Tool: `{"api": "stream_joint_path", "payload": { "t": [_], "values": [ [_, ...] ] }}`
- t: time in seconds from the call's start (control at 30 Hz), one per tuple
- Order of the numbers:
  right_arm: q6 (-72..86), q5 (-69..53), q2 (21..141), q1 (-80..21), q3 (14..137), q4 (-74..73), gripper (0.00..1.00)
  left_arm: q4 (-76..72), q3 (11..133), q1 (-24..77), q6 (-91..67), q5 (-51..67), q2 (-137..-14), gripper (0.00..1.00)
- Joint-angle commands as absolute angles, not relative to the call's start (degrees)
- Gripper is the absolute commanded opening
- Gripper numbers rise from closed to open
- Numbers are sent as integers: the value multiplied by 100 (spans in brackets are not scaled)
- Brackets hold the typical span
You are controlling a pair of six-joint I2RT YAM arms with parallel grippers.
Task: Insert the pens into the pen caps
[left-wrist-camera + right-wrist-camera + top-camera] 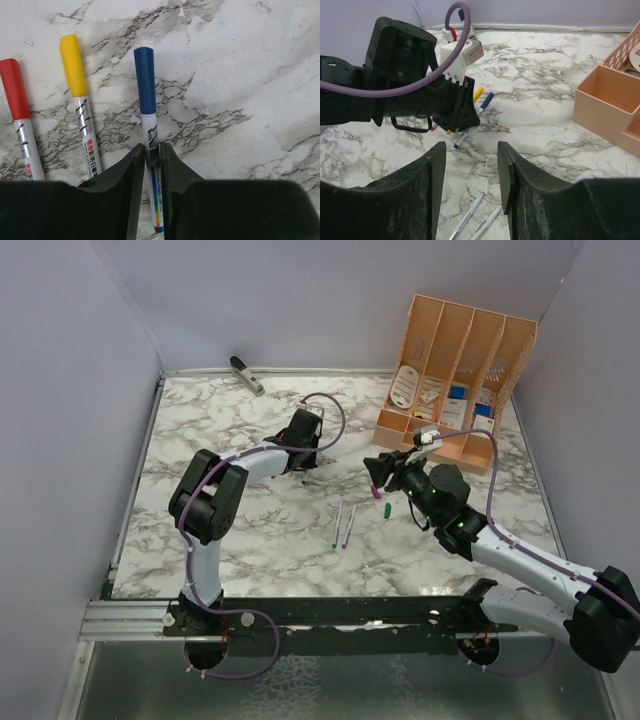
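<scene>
In the left wrist view three capped pens lie side by side on the marble: a red-capped one (20,125), a yellow-capped one (80,105) and a blue-capped pen (147,100). My left gripper (152,147) straddles the blue-capped pen's barrel, which lies on the table. The jaws are barely open, with a sliver of table showing beside the left finger. My right gripper (470,150) hangs open and empty over two uncapped pens (338,523) (349,524). A magenta cap (375,490) and a green cap (388,508) lie close under it in the top view.
An orange desk organizer (455,380) stands at the back right, its near wall (607,100) right of my right gripper. A grey clip tool (246,374) lies at the back left. Purple walls enclose the table.
</scene>
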State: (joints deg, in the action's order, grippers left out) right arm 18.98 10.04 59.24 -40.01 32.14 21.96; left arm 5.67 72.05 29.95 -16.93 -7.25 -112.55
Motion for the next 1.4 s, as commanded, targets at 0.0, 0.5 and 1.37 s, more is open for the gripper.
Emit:
{"api": "stream_joint_path", "payload": {
  "t": [0.0, 0.5, 1.37],
  "values": [
    [1842, 1188, 5869, -4017, 3161, 1986, 45, 866, 7463, 2894, -1571, -911, -11483, 26],
    [1804, 1533, 5786, -4016, 3150, 1660, 45, 621, 7441, 2872, -1631, -427, -10915, 37],
    [2351, 2871, 7088, -3875, 3789, 211, 27, 89, 4614, 4362, -2304, -88, -8302, 41]
  ]
}}
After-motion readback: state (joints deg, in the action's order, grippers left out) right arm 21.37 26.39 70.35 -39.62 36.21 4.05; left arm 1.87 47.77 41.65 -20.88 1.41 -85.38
